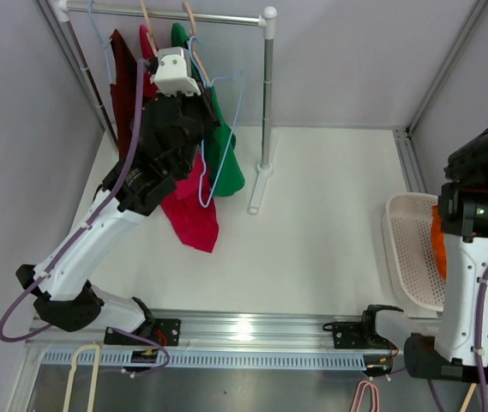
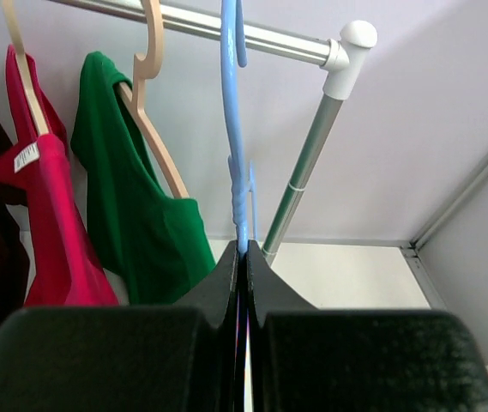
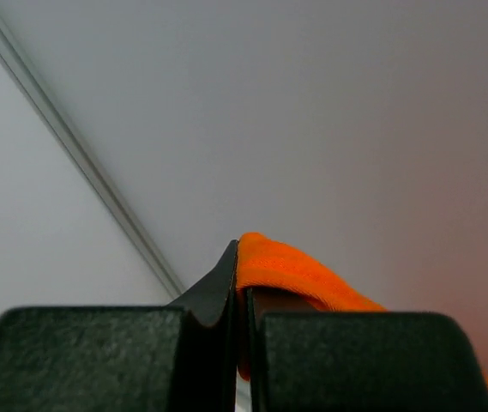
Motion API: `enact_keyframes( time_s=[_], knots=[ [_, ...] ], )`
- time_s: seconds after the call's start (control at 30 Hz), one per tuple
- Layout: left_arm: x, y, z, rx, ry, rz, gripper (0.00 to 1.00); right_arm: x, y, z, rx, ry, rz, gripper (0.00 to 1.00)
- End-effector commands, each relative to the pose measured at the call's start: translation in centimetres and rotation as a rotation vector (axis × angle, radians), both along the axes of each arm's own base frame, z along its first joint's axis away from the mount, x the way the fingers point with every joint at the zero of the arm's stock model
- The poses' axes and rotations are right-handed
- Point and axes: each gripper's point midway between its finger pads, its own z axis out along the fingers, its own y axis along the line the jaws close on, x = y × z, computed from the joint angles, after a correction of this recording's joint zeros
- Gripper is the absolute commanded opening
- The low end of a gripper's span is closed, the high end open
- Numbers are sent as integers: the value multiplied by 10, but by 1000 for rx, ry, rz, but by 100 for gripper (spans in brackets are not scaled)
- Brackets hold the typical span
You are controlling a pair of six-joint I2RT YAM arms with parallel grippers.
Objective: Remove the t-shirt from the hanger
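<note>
An empty light-blue hanger point(image 1: 231, 120) is held near the rack's rail point(image 1: 218, 17), not yet hooked on it. My left gripper point(image 1: 202, 96) is shut on its upper part, near the neck; in the left wrist view the blue hanger point(image 2: 231, 103) rises from between my closed left gripper point(image 2: 244, 253) up in front of the rail point(image 2: 269, 36). My right gripper point(image 3: 242, 257) is shut on a fold of the orange t-shirt point(image 3: 295, 266). In the top view the right gripper point(image 1: 482, 167) is raised at the far right and the orange t-shirt point(image 1: 439, 245) hangs below it, partly hidden by the arm.
A white mesh basket point(image 1: 406, 249) sits at the right, beside the orange cloth. A green shirt point(image 1: 226, 163) and a red shirt point(image 1: 194, 210) hang on wooden hangers, and a maroon one point(image 1: 123, 86) on a light-blue hanger. The rack's post point(image 1: 267, 103) stands mid-table. Loose hangers point(image 1: 81, 378) lie at the near edge.
</note>
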Motion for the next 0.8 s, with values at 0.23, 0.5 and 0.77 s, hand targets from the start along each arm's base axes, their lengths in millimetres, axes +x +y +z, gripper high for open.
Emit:
enact_keyframes(
  time_s=[0.23, 0.5, 0.77],
  knots=[
    [20, 13, 41, 16, -137, 70, 1, 32, -21, -186, 309, 197, 4, 0],
    [58, 2, 34, 64, -171, 36, 1, 38, -59, -269, 500, 356, 1, 0],
    [89, -24, 44, 108, -206, 14, 1, 33, -84, -336, 639, 448, -16, 0]
  ],
)
